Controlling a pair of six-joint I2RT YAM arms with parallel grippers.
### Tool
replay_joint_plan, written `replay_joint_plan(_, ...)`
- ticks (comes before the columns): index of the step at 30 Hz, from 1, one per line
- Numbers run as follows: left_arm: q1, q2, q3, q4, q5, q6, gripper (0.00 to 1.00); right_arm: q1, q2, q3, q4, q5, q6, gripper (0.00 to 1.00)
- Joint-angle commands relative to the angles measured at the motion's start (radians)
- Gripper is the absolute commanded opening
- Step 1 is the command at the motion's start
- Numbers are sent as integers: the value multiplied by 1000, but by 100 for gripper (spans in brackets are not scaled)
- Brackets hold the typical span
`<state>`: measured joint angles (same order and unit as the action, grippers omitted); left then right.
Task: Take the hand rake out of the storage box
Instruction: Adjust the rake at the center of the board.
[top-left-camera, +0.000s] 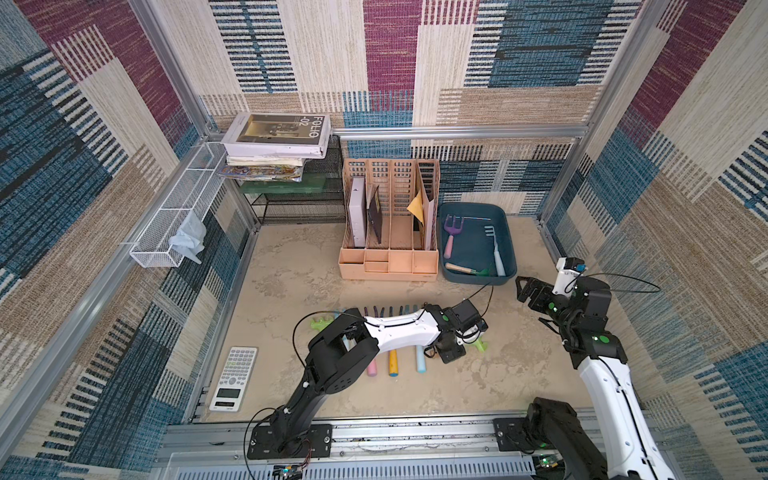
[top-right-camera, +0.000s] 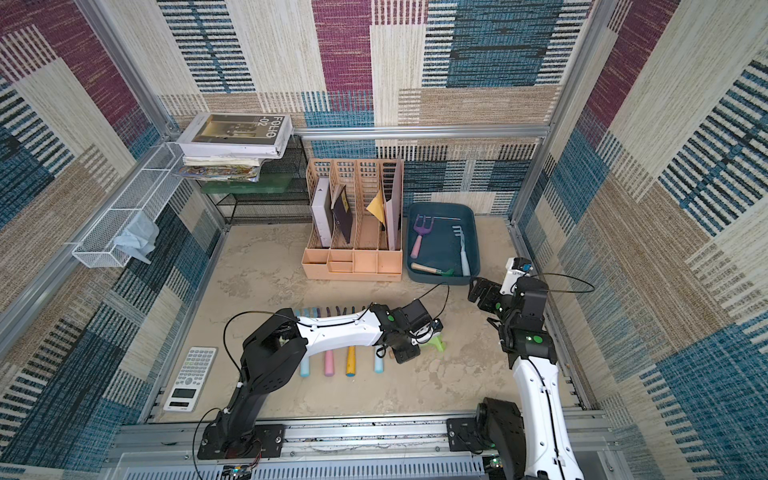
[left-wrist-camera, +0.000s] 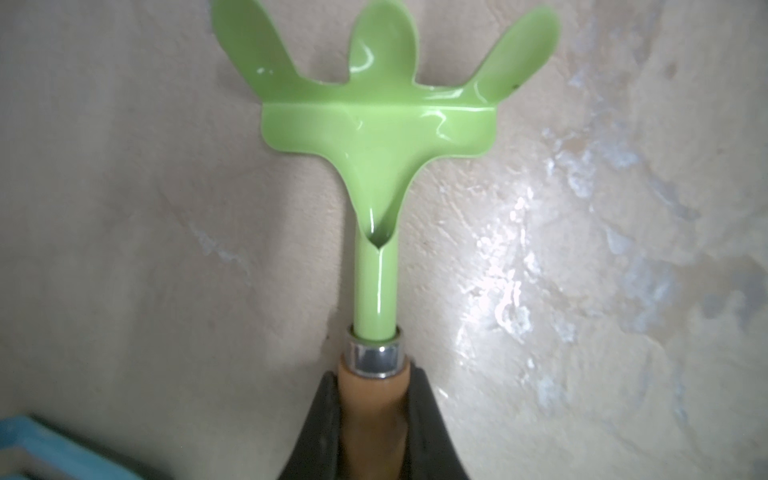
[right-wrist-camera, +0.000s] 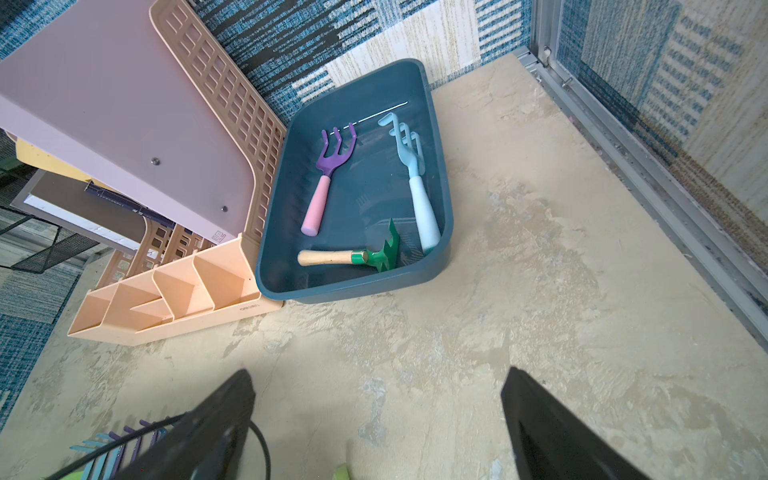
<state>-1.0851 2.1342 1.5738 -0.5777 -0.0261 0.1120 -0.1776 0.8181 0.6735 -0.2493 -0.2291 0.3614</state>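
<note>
Farthest to the left of the storage box (top-left-camera: 510, 241), well apart from it, a calculator (top-left-camera: 233, 378) lies flat on the table (top-left-camera: 291, 270), seemingly no part of the job. Nearer the box, in front of it and to its left, a row of hand tools (top-left-camera: 393, 365) lies side by side with the handles pointing away from the box, which looks like a deliberate lay-out spot for whatever comes out of it. At the end of that row nearest the box, the left gripper (left-wrist-camera: 372, 392) is closed tight on the wooden handle (left-wrist-camera: 365, 436) of a light-green rake (left-wrist-camera: 376, 124). It grips just behind the metal collar, probably so the short, head-heavy tool cannot swing. The head sits low over the table, and whether it is resting or just lifted I cannot tell. A peach file organizer (top-left-camera: 388, 262) stands just beside the box's left wall, leaving that side awkward to enter. Inside the box lie three rakes, none yet taken out: a purple rake (right-wrist-camera: 332, 160) along the left wall, a dark green rake (right-wrist-camera: 349, 257) crosswise at the near wall, and a pale blue rake (right-wrist-camera: 419, 199) along the right wall. Off the box's near right corner, apart from its rim, the right gripper (right-wrist-camera: 378, 374) hovers with its jaws spread wide and nothing in them. It points toward the box, and from there the open front and right sides look the likeliest way in.
</note>
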Motion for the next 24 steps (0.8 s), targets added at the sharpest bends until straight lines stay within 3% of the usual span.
replay_joint_plan(1,-7,-21,7,-58,-101,-180,6,-1,6,1,21,8,8,95)
replay_joint_plan(6,-12,-70,2,-94,-186,-499,9,0,25,1,23,7,14,96)
replay_joint_plan(9,-10,-82,3,-84,-123,-667,6,-1,34,3,19,2,12,96)
replay_joint_plan(13,-7,-105,-25,-51,-129,-791,10,0,32,0,16,2,13,95)
replay_joint_plan(14,-7,-113,-40,-35,-135,-827,8,0,32,1,18,-1,13,96)
replay_joint_plan(15,-7,-120,-58,-17,-141,-863,0,0,30,1,16,-2,14,96)
replay_joint_plan(24,-5,-89,-105,47,-163,-983,0,0,50,-3,30,-49,12,96)
